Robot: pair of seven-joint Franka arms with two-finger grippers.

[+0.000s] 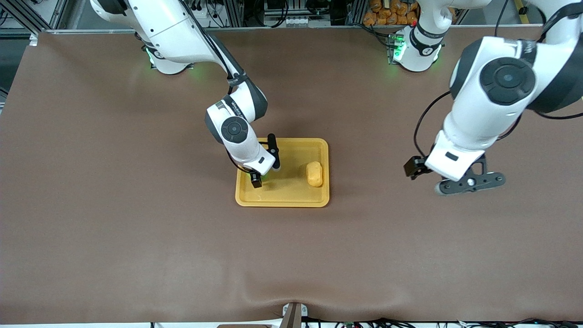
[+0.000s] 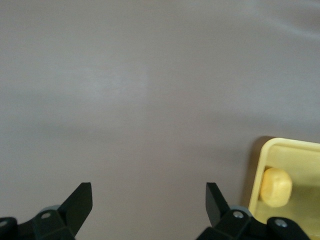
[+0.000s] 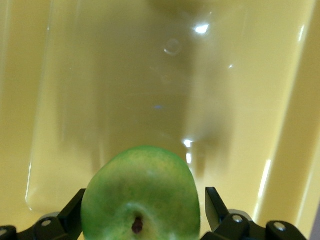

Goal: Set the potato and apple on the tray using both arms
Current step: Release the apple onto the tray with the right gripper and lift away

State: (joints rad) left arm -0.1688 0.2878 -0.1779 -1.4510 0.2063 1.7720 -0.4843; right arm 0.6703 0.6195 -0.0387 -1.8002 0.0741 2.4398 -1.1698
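Observation:
The yellow-orange tray [image 1: 291, 195] lies mid-table. The potato [image 1: 314, 174] lies on it, at the edge toward the left arm's end. My right gripper [image 1: 265, 164] is low over the tray's other end, open, with its fingers on either side of the green apple [image 3: 142, 195]. The apple rests on the tray floor [image 3: 125, 75], stem dimple up; the front view hides it under the hand. My left gripper [image 1: 471, 182] is open and empty over bare table toward the left arm's end. Its wrist view shows the gripper [image 2: 149, 200], a tray corner [image 2: 280, 150] and the potato [image 2: 276, 186].
Brown table cloth [image 1: 136, 205] all round the tray. A pile of orange items [image 1: 391, 11] sits off the table by the left arm's base.

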